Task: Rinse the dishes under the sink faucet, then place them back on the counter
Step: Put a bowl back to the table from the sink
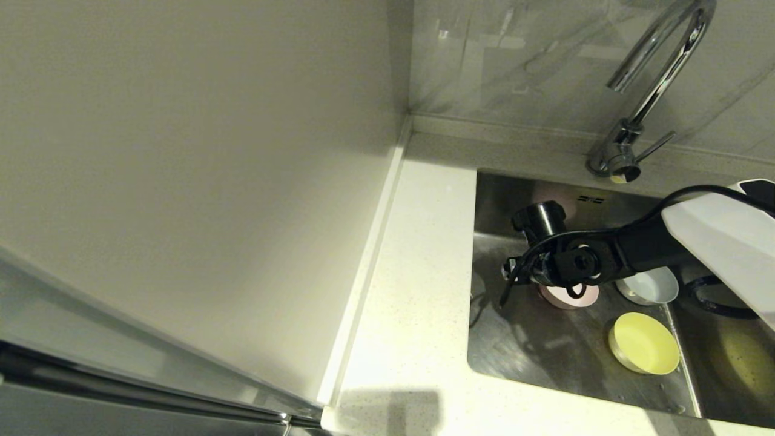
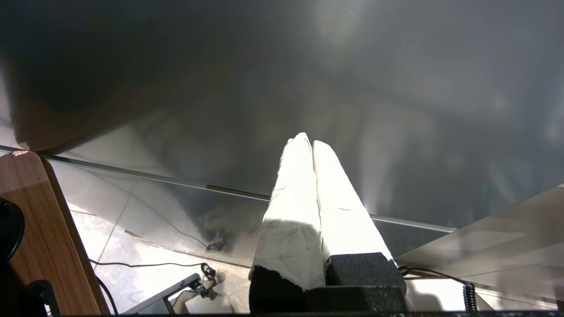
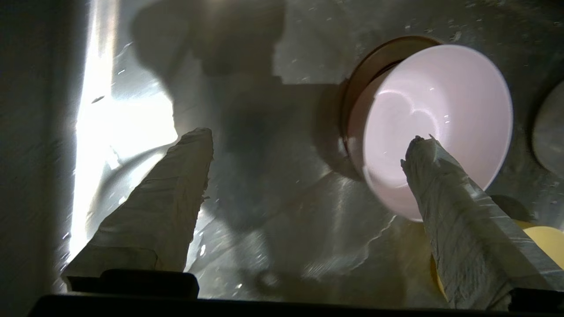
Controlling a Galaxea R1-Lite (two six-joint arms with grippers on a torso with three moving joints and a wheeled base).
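Note:
The three dishes lie in the sink (image 1: 533, 357): a pale pink bowl (image 1: 569, 295), a white-grey bowl (image 1: 649, 286) and a yellow-green bowl (image 1: 645, 342). My right arm (image 1: 605, 251) reaches down into the basin over the pink bowl. In the right wrist view the right gripper (image 3: 306, 138) is open and holds nothing. One wrapped finger (image 3: 449, 193) stands over the inside of the pink bowl (image 3: 432, 101), the other over bare steel. The faucet (image 1: 654, 79) rises behind the sink with no water running. My left gripper (image 2: 308, 143) is shut and empty, parked away from the sink.
The white speckled counter (image 1: 418, 272) runs along the sink's left side and front, with its raised edge strip (image 1: 369, 260) against a plain wall panel. A divider (image 1: 681, 351) borders the basin on the right. The yellow-green bowl (image 3: 548, 246) lies close beside the right gripper's finger.

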